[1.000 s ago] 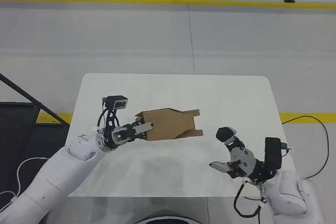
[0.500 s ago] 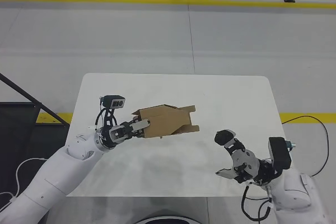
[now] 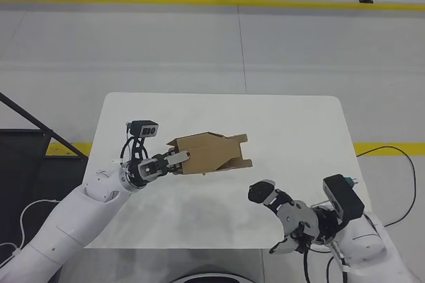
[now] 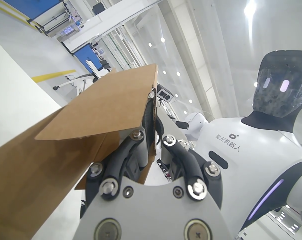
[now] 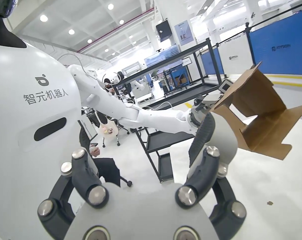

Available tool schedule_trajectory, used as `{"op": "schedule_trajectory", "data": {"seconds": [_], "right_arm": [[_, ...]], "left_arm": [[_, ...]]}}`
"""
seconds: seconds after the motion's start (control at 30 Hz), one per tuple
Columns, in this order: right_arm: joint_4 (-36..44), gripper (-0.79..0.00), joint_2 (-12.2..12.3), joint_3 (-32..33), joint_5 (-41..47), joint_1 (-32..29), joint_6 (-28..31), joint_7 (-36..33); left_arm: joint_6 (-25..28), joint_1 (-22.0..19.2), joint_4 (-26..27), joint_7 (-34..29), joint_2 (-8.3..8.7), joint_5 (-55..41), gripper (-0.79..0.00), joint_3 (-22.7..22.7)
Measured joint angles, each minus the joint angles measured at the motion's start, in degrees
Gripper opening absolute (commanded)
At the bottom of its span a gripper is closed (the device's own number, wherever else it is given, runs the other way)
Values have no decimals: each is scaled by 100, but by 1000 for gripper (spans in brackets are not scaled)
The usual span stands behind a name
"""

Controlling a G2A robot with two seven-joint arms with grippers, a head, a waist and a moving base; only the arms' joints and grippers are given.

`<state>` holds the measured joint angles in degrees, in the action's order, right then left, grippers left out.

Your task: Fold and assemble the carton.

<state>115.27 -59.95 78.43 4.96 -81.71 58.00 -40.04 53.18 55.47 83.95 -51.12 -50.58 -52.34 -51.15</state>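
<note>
Right arm on the move! From above, the right gripper (image 3: 271,220) has swung in from the right side of the white rounded table (image 3: 290,127) toward the middle of its near edge, wrist rolled, fingers spread wide with nothing between them. Over the table's middle, the brown corrugated cardboard carton (image 3: 209,154) has slid a touch toward the left side and then held. The left gripper (image 3: 178,161) is clamped on the carton end nearest the table's left side. My read: the free arm is lining up on the loose flaps at the other end, so the folding is barely started.

Over to the left wrist view, and here is the grip itself. The left gripper (image 4: 152,123) is pinching a thin edge of carton (image 4: 98,108) wall, with one flap jutting out over the fingers. That detail is lost from overhead.

Now the right wrist view. The right gripper (image 5: 143,138) gapes, one ribbed pad up front, and beyond it the carton (image 5: 256,108) shows its open mouth and splayed flaps. It seems to be held clear of the tabletop, which the overhead view cannot settle.
</note>
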Motion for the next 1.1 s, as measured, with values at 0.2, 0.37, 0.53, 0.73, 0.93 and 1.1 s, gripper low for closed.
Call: {"op": "schedule_trajectory", "data": {"seconds": [0.2,0.37,0.53,0.73,0.93,1.1], "right_arm": [[41,0,-5,-16,-44,-16,-20,52],[250,0,-20,-345,-286,-20,-86,57],[143,0,-59,-678,-423,217,-323,219],[-88,0,-121,-924,-660,495,-762,552],[-279,0,-159,-965,-762,640,-965,900],[-293,0,-178,-956,-942,650,-1099,1127]], "left_arm": [[0,0,0,0,0,0,-785,0],[0,0,0,0,0,0,-785,0],[0,0,0,0,0,0,-785,0],[0,0,0,0,0,0,-785,0],[0,0,0,0,0,0,-785,0],[0,0,0,0,0,0,-785,0]]}}
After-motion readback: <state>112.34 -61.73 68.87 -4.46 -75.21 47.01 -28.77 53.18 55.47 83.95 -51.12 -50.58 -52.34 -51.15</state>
